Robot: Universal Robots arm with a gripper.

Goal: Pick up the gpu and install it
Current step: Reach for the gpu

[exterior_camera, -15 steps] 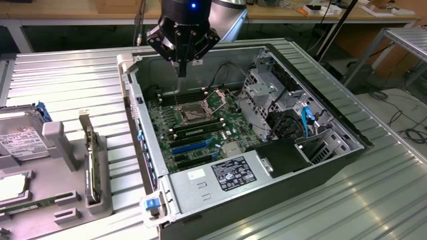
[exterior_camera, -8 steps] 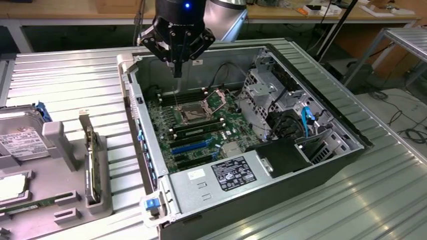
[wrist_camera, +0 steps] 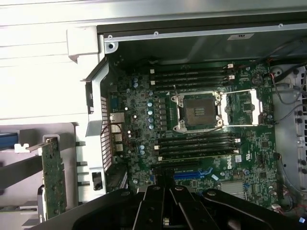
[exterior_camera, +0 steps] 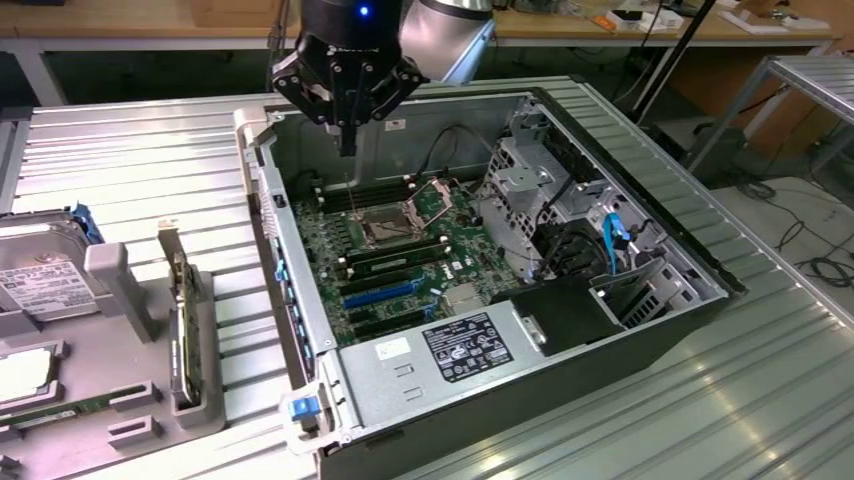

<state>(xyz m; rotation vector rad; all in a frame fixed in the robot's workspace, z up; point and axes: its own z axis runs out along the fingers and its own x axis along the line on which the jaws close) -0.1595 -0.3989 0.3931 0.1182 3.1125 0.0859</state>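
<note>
**A:** While the claw (exterior_camera: pixel 350 148) is hovering over the open computer case (exterior_camera: pixel 454 440) in the exterior view, what is it carrying?

**B:** Nothing. Its fingers are pressing together on empty air and pointing down over the motherboard (exterior_camera: pixel 400 255), near the CPU socket (exterior_camera: pixel 383 226). The gpu (exterior_camera: pixel 183 330) is standing on edge in a grey holder (exterior_camera: pixel 127 295), outside the case on the exterior view's left and well apart from the claw. I'm judging that the pick is not yet begun.

**A:** And what is that pick asking for?

**B:** To my eye, it is asking for parted fingers lined up along the card's thin upper edge, since the holder is hugging its lower part. As for the surroundings, everything is sitting on a ribbed metal table (exterior_camera: pixel 694 400). Wooden benches (exterior_camera: pixel 561 28) are running along the back, and loose cables (exterior_camera: pixel 821 268) are lying on the floor.

**A:** What is the wrist view giving us?

**B:** It is looking down past the closed claw (wrist_camera: pixel 165 194) onto the motherboard (wrist_camera: pixel 144 120), with the blue expansion slots (wrist_camera: pixel 192 174) showing just beyond the fingertips. The gpu (wrist_camera: pixel 53 177) is sitting outside the case wall, upright in its holder and untouched.
</note>
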